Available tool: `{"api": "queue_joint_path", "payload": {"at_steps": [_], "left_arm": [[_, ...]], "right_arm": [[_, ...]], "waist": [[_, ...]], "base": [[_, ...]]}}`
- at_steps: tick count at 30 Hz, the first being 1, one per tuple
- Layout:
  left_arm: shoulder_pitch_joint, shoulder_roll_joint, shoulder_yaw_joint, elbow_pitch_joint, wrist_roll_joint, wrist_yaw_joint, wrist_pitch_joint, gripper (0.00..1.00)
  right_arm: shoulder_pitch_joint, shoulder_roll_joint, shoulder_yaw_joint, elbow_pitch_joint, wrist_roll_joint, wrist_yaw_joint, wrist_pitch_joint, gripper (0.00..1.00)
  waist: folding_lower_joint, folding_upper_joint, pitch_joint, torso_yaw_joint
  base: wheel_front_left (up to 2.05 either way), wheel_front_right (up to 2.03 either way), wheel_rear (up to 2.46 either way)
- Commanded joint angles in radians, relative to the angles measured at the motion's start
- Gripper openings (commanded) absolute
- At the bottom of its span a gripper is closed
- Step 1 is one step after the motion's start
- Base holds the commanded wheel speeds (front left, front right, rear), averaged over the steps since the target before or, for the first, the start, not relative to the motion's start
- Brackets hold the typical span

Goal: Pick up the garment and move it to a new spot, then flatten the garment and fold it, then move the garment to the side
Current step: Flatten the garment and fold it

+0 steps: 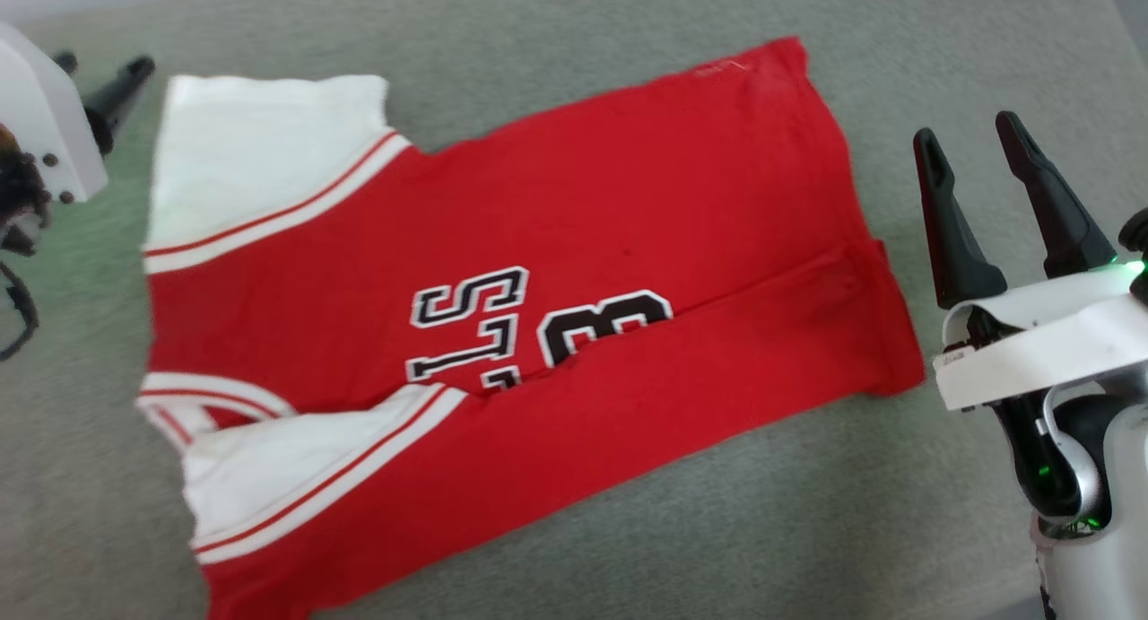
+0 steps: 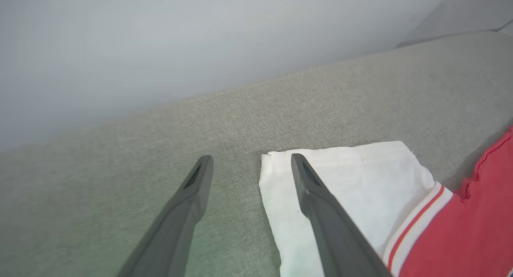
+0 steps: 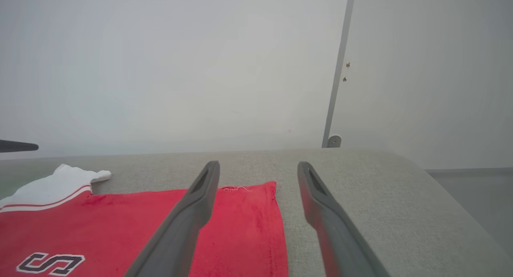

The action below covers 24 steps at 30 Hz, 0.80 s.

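**Garment [image 1: 556, 207] lies on grey cushion [image 1: 628, 530], part-folded**

L to R, head view:

Left gripper [image 1: 103, 64] is at the top-left corner. Its 2 dark fingers are spread apart and grip nothing. It sits just beside the outer edge of the far sleeve [image 1: 260, 144], off the cloth. In left wrist view 1 finger crosses that sleeve's corner and the other is over bare cushion. Touching or hovering: can't tell.

1 garment, red, lies sideways w/ neck end to the left and hem [image 1: 888, 315] to the right.
- **Sleeves:** 2, both white, each w/ red-and-white stripe trim. Far sleeve is flat at upper left. Near sleeve [image 1: 269, 467] at lower left is turned in over the body.
- **Collar:** 1 striped collar [image 1: 188, 405] at the left edge, btwn the 2 sleeves.
- **Fold:** the near long side is folded up over the chest. The fold edge runs from beside the collar across to the hem.
- **Print [image 1: 466, 324]:** black w/ white edging, partly covered by the fold. 2 letters show, L & S, plus 1 digit cut by the fold that can't be read for sure.

Right gripper [image 1: 969, 131] is right of the hem, apart from the cloth. Its 2 fingers are held apart and point up the view. In right wrist view 1 finger overlaps the hem's far corner and the other is over bare cushion. Pale wall [image 3: 160, 68] is behind.
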<state>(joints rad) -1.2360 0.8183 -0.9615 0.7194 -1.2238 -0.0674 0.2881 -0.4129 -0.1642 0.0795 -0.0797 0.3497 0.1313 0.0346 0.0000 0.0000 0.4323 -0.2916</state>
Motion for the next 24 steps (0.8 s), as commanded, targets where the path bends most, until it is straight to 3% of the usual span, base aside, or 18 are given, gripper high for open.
{"api": "queue_joint_path", "payload": {"at_steps": [1, 5, 10, 11, 12, 14, 18, 24], "left_arm": [[-0.019, -0.006, -0.005, 0.019, -0.013, -0.012, 0.037, 1.0], [-0.061, -0.01, -0.03, 0.091, -0.048, -0.044, 0.208, 1.0], [-0.069, -0.02, -0.057, 0.118, -0.075, -0.06, 0.326, 1.0], [-0.066, -0.022, -0.059, 0.115, -0.085, -0.062, 0.338, 0.82], [-0.066, -0.025, -0.061, 0.11, -0.093, -0.064, 0.349, 0.42], [-0.064, -0.029, -0.069, 0.088, -0.101, -0.066, 0.363, 0.0], [-0.075, -0.019, -0.078, 0.047, -0.108, -0.065, 0.358, 0.0], [-0.094, -0.037, -0.097, 0.008, -0.117, -0.065, 0.337, 0.0]], "right_arm": [[0.013, 0.007, -0.003, -0.008, -0.007, -0.001, -0.006, 1.0], [0.031, 0.014, -0.007, -0.02, -0.008, -0.001, -0.007, 1.0], [0.029, 0.02, -0.013, -0.025, -0.007, -0.001, -0.001, 1.0], [0.025, 0.021, -0.013, -0.025, -0.005, -0.001, 0.0, 1.0], [0.019, 0.022, -0.013, -0.025, 0.0, -0.001, 0.003, 1.0], [0.0, 0.012, -0.008, -0.02, 0.008, -0.001, 0.016, 1.0], [-0.08, -0.016, 0.024, 0.013, 0.046, -0.001, 0.095, 1.0], [-0.318, -0.098, 0.135, 0.176, 0.09, -0.001, 0.366, 1.0]], "waist": [[0.0, 0.0, 0.051, -0.063], [0.0, 0.0, 0.065, -0.08], [0.0, 0.0, 0.078, -0.084], [0.0, 0.0, 0.08, -0.083], [0.0, 0.0, 0.082, -0.081], [0.0, 0.0, 0.086, -0.076], [0.0, 0.0, 0.099, -0.06], [0.0, 0.0, 0.118, -0.019]], "base": [[0.0, 0.0, 0.0], [0.0, 0.0, 0.0], [0.0, 0.0, 0.0], [0.0, 0.0, 0.0], [0.0, 0.0, 0.0], [0.0, 0.0, 0.0], [0.0, 0.0, 0.0], [0.0, 0.0, 0.0]]}}
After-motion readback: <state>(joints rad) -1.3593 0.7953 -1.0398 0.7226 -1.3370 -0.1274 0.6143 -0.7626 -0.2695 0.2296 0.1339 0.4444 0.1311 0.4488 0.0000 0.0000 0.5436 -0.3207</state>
